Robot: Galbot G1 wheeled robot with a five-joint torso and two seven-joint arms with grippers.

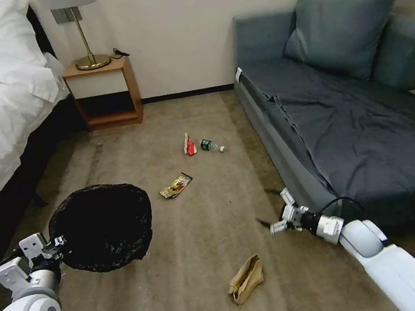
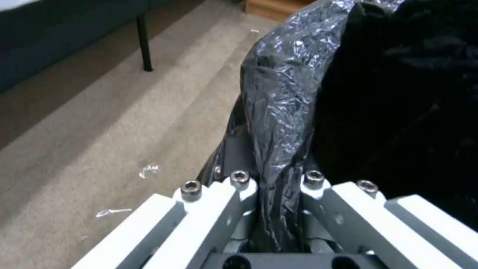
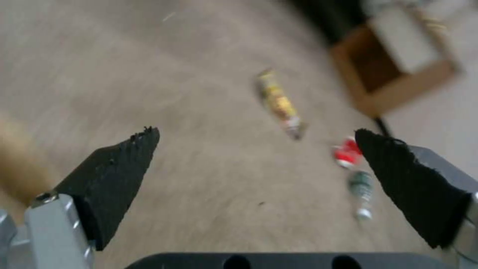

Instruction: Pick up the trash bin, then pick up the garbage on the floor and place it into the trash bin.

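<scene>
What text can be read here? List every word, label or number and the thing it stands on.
None can be read.
Snack wrapper: print too small.
Red-and-white packet: print too small.
Bottle: green label blurred.
Paper bag, trash bin: no text visible.

Carpeted floor (image 1: 201,259) bears paper bag (image 1: 246,278), wrapper (image 1: 175,185), packet (image 1: 189,145), bottle (image 1: 211,145).

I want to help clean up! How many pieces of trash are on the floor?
4. A paper bag lies nearest the robot, a snack wrapper beside the bin, and a red packet and a bottle side by side toward the far wall.
</scene>
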